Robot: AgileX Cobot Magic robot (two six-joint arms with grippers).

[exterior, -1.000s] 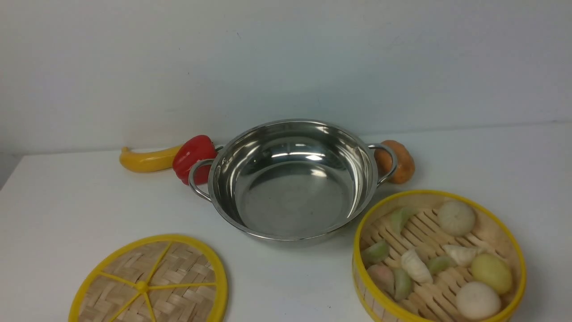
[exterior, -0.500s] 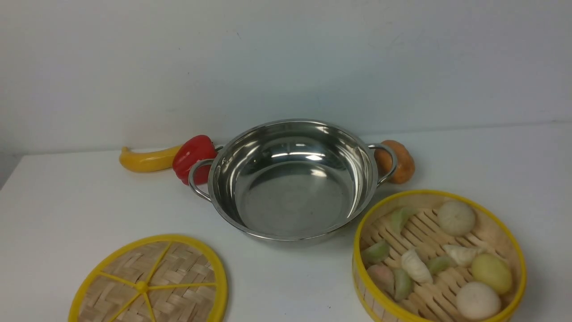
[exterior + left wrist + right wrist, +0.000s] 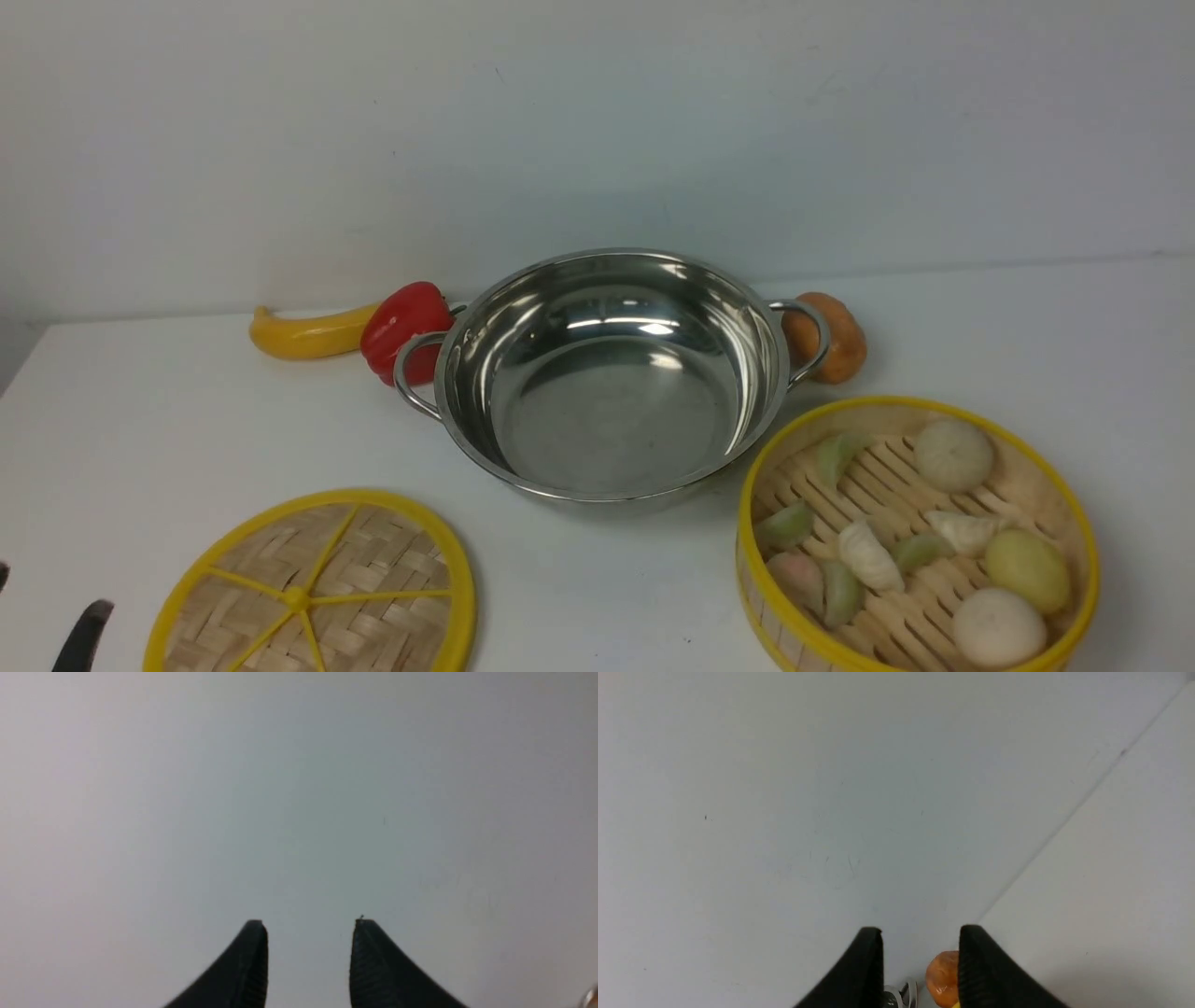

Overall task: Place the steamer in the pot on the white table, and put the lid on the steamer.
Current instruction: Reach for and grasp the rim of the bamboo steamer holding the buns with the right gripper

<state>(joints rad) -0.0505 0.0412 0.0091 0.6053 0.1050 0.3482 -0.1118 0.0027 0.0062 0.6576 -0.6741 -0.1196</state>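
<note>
The pot (image 3: 607, 420) stands empty in the middle of the white table (image 3: 140, 411). The steamer (image 3: 744, 523), with toy dumplings and buns on its slatted floor, sits on the table front right of the pot. The lid (image 3: 313, 593) lies flat front left. My left gripper (image 3: 42, 607) shows only as dark fingertips at the lower left corner, left of the lid; in the left wrist view (image 3: 308, 924) it is open and empty. My right gripper (image 3: 920, 931) is open and empty and is out of the front view.
A yellow banana-shaped toy (image 3: 303, 334) and a red pepper (image 3: 403, 327) lie by the pot's left handle. An orange-brown toy (image 3: 840, 338) sits behind its right handle and shows between my right fingers (image 3: 941, 977). A pale wall stands close behind.
My left gripper's fingertips have come into the front view at the lower left corner. The pot, steamer and lid have not moved.
</note>
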